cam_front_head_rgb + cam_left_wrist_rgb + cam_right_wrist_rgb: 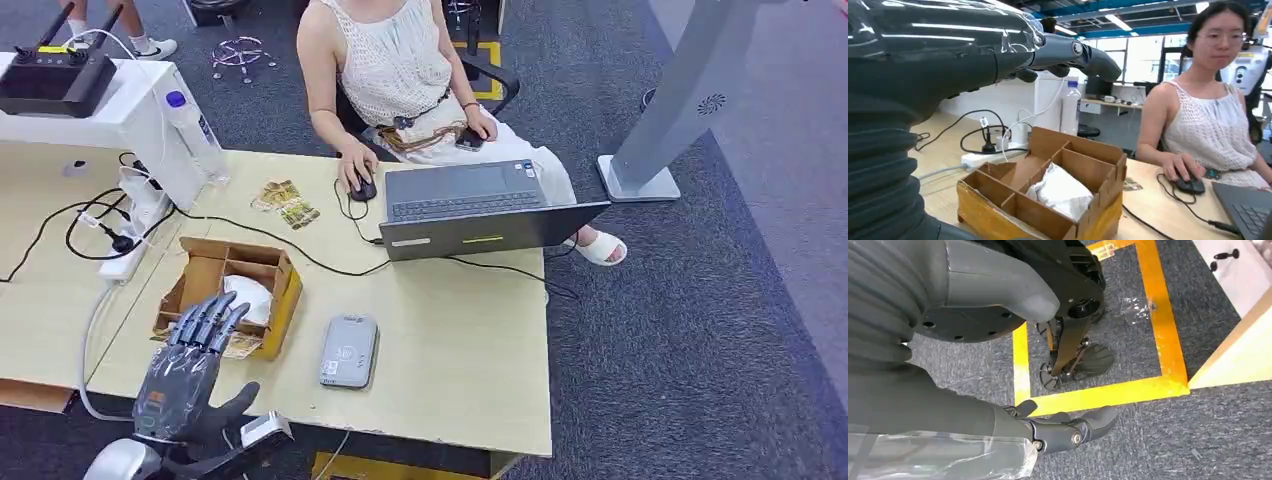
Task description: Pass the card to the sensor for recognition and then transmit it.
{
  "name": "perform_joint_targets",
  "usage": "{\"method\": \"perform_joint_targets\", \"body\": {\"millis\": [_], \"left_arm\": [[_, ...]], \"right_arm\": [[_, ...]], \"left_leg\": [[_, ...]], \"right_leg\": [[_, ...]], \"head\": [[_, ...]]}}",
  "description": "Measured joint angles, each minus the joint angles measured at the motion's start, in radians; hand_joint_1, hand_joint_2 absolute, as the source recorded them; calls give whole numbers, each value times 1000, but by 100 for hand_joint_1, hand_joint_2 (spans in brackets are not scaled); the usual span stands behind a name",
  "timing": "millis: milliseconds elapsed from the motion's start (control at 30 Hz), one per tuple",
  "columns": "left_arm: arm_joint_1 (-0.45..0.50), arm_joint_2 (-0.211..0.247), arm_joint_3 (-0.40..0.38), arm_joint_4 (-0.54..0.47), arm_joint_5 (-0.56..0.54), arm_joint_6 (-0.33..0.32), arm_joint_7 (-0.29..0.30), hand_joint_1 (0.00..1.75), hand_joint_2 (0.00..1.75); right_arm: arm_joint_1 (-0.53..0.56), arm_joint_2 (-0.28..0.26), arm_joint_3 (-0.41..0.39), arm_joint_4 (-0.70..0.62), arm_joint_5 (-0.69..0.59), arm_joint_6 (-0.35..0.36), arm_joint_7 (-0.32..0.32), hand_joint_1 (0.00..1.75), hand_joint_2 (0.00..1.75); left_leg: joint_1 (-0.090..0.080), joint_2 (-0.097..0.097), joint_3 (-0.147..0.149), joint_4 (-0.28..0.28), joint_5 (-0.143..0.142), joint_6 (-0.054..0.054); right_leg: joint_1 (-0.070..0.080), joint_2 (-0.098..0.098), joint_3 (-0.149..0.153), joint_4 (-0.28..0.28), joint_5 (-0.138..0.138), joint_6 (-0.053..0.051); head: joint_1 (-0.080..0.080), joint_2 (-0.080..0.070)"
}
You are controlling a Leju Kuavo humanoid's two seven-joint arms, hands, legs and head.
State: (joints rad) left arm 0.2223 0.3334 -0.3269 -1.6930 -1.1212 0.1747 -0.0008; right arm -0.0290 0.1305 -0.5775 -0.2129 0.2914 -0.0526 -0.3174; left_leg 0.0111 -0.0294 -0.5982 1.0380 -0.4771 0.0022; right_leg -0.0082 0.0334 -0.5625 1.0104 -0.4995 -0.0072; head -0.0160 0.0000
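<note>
Sensor (349,351) on table | left hand (192,360) fingers spread, empty | right hand (1048,430) loose above floor

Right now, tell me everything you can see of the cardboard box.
The box is an open-topped brown cardboard tray, split by cardboard dividers into several compartments, with yellowish tape around its outer walls. It sits upright on the table, near the front left edge, left of the grey sensor. One compartment holds a crumpled white wrapper; the others look empty from the wrist view. The left hand hovers over its near end, fingers spread, not touching it. A black cable runs behind it.
</note>
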Motion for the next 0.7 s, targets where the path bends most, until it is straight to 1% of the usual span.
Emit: {"method": "perform_joint_targets", "body": {"millis": [100, 367, 433, 567, 633, 700], "left_arm": [[5, 18, -17, -10, 4, 2, 7, 0, 175], [16, 38, -32, -21, 12, 2, 7, 0, 175], [30, 49, -42, -30, 13, 12, 13, 0, 175], [76, 88, -69, -50, 1, 46, 111, 0, 175], [79, 91, -71, -46, -29, 61, 165, 0, 175], [69, 86, -70, -23, -58, 78, 195, 0, 175]], "right_arm": [[1, 0, -8, 0, 2, 0, 0, 0, 175], [0, 2, -16, 0, 2, 0, 0, 0, 175], [1, 4, -18, 0, 3, 0, 0, 0, 175], [1, 5, -32, 0, 15, 0, 0, 0, 175], [-1, 5, -38, -1, 26, 0, 0, 0, 175], [-2, 5, -40, -1, 40, 1, 3, 0, 175]], "left_leg": [[0, 0, 0, 0, 0, 0], [0, 0, 0, 0, 0, 0], [0, 0, 0, 0, 0, 0], [0, 0, 0, 0, 0, 0], [0, 0, 0, 0, 0, 0], [0, 0, 0, 0, 0, 0]], "right_leg": [[0, 0, 0, 0, 0, 0], [0, 0, 1, 0, 0, 0], [0, 0, 1, 0, 0, 0], [0, 0, 0, 0, 0, 0], [0, -1, 0, 0, 0, 0], [0, -1, 0, 0, 0, 0]], "head": [[0, 0], [0, 0], [1, 0], [0, 0], [0, 0], [0, 0]]}}
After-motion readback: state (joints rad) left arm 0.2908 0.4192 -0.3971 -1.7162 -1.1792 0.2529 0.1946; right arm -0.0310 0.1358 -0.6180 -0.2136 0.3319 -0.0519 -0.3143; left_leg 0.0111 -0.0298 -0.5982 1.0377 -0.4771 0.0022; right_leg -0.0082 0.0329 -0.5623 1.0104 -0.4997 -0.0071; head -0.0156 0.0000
